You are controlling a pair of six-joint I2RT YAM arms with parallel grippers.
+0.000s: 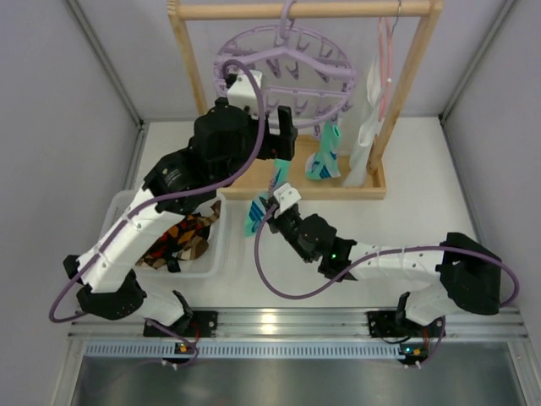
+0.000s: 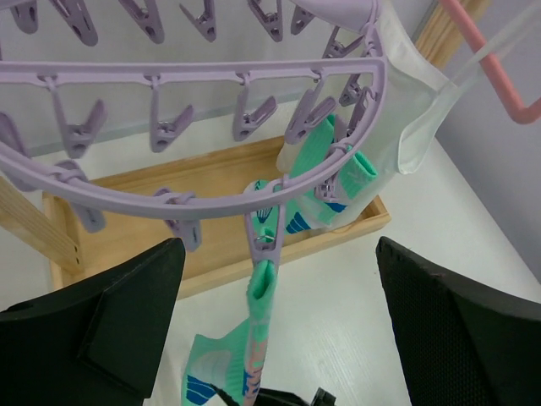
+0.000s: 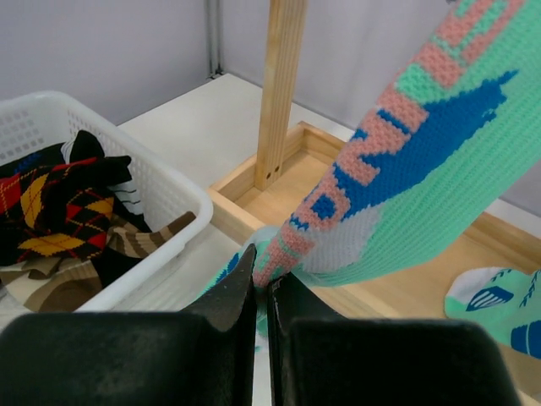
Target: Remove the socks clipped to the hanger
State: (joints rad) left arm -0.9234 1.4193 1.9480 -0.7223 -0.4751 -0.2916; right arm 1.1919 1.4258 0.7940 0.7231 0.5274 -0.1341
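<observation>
- The white surface (image 1: 439, 194) carries a tall wooden frame (image 1: 237, 10) at the far side, with a shallow wooden tray as its base.
- The lilac hanger (image 2: 203, 72) hangs by its hook from the frame's top bar. Its ring and crossbars are lined with dangling pegs, most of them empty.
- The left gripper (image 2: 281, 279) is raised under the ring. Its jaws stand wide apart, one on either side of a single peg (image 2: 266, 228), and touch nothing.
- The right gripper (image 3: 262, 283) reaches in low, in front of the tray. Its jaws are clamped on the lower part of a mint-green sock (image 3: 439, 169).
- A white basket (image 1: 118, 207) sits on the surface at the left, beside the left arm. In it lies a heap of loose socks (image 3: 59, 211): red-orange-black patterned, brown-striped, and black with white marks.
- The mint-green sock hangs from that peg by its top edge. It is stretched down to the right jaws.
- More mint-green fabric (image 1: 325, 156) is clipped at the ring's right side and hangs over the tray.
- A white cloth (image 1: 368, 127) hangs just beside it, from a thin pink hanger (image 1: 386, 68).
</observation>
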